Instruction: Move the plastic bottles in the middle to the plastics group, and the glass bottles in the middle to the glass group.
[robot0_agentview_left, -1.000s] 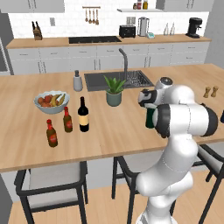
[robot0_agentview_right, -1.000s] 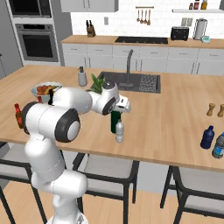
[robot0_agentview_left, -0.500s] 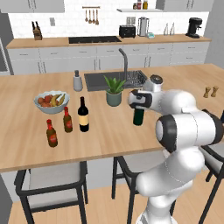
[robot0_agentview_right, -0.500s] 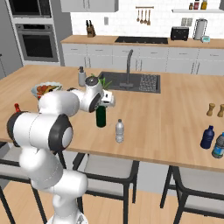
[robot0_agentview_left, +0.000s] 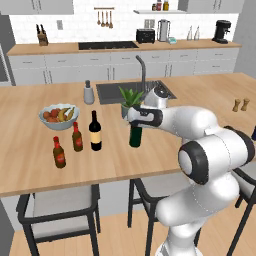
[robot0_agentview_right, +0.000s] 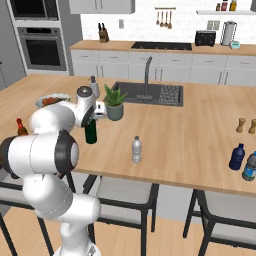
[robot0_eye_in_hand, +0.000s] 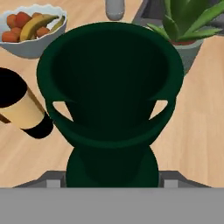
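My gripper (robot0_agentview_left: 138, 118) is shut on the neck of the plain dark green glass bottle (robot0_agentview_left: 135, 136), which hangs upright at the island counter in front of the potted plant (robot0_agentview_left: 130, 100). From the right side, the same gripper (robot0_agentview_right: 93, 116) and green bottle (robot0_agentview_right: 90, 133) show beside my arm. In the hand view the green bottle (robot0_eye_in_hand: 109, 100) looms large. The near-black wine bottle (robot0_agentview_left: 95, 131) with a cream label stands to its left, also seen as the wine bottle (robot0_eye_in_hand: 22, 109). Two small brown red-labelled bottles (robot0_agentview_left: 76, 137) (robot0_agentview_left: 59, 152) stand further left. The small clear plastic bottle (robot0_agentview_right: 136, 149) stands alone mid-counter.
A fruit bowl (robot0_agentview_left: 59, 116) sits behind the brown bottles. A grey soap dispenser and the sink (robot0_agentview_left: 112, 91) lie at the back. Blue bottles (robot0_agentview_right: 236, 157) stand at the far right edge, with salt and pepper mills (robot0_agentview_right: 241, 125) behind them. Stools are tucked under the counter's front edge.
My arm has swung left with the green bottle in its grip, away from the clear plastic bottle and towards the wine bottle and brown bottles.
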